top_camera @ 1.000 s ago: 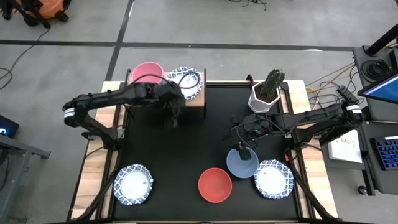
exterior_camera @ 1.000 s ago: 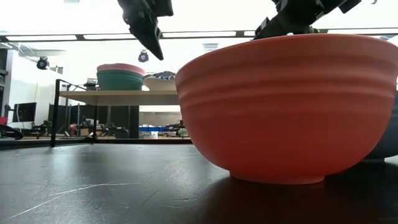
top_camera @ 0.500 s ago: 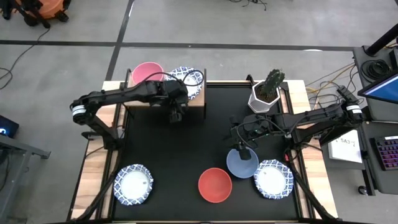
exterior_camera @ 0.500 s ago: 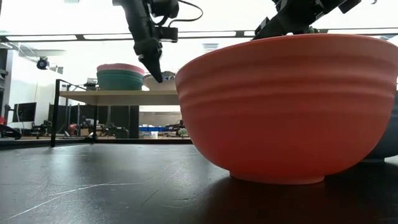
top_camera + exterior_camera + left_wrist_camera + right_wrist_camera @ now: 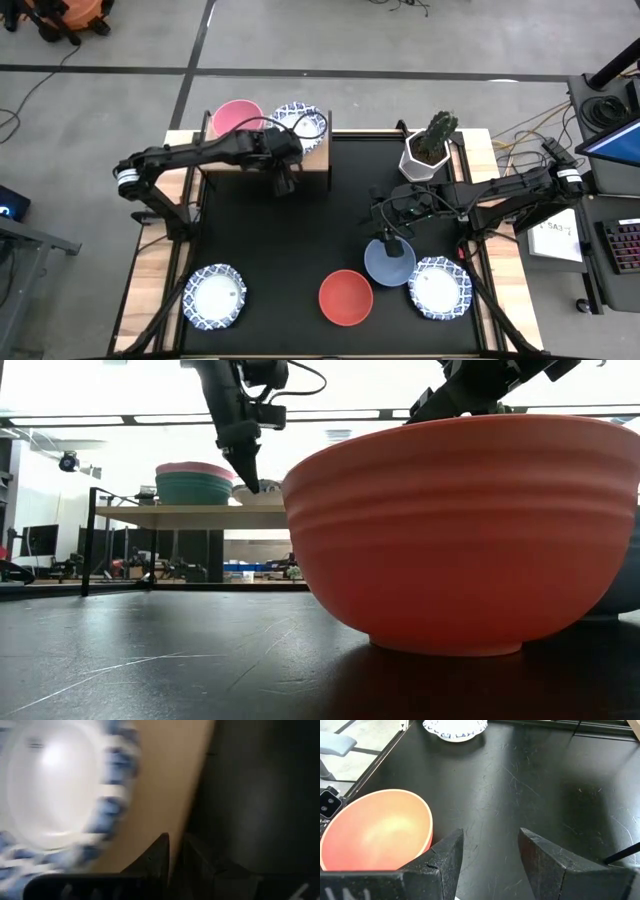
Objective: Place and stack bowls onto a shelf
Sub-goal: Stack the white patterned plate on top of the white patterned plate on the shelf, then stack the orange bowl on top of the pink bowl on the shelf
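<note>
Shelf (image 5: pixel 318 163): small, low, light wooden top on black legs, at the far left edge of the black-topped table (image 5: pixel 300 240). On it, per the low view, a plain pink bowl (image 5: pixel 195 468) nested in a plain green bowl (image 5: pixel 194 488); from above only the pink one shows. Beside that stack sits a white bowl with a blue patterned rim (image 5: pixel 300 124). Whether more patterned bowls lie under it cannot be told.

Still on the table: a plain red bowl (image 5: pixel 345 297) near the front edge, a plain blue bowl (image 5: pixel 390 262) just right of it, a second blue-rimmed white bowl (image 5: pixel 440 287) touching or nearly touching the blue one, and a third blue-rimmed white bowl (image 5: pixel 214 296) at the front left. Judgement: at least three bowls shelved, four left to move.

Left gripper (image 5: pixel 283 185): at the shelf's front edge, just beside the patterned bowl, fingers pressed nearly together with nothing between them in the left wrist view. It looks empty.

Right gripper (image 5: pixel 388 240): over the blue bowl, fingers spread wide, holding nothing; its wrist view shows the red bowl close by.

White hexagonal pot with a cactus (image 5: pixel 428 150) stands at the far right of the table, well apart from the shelf.
</note>
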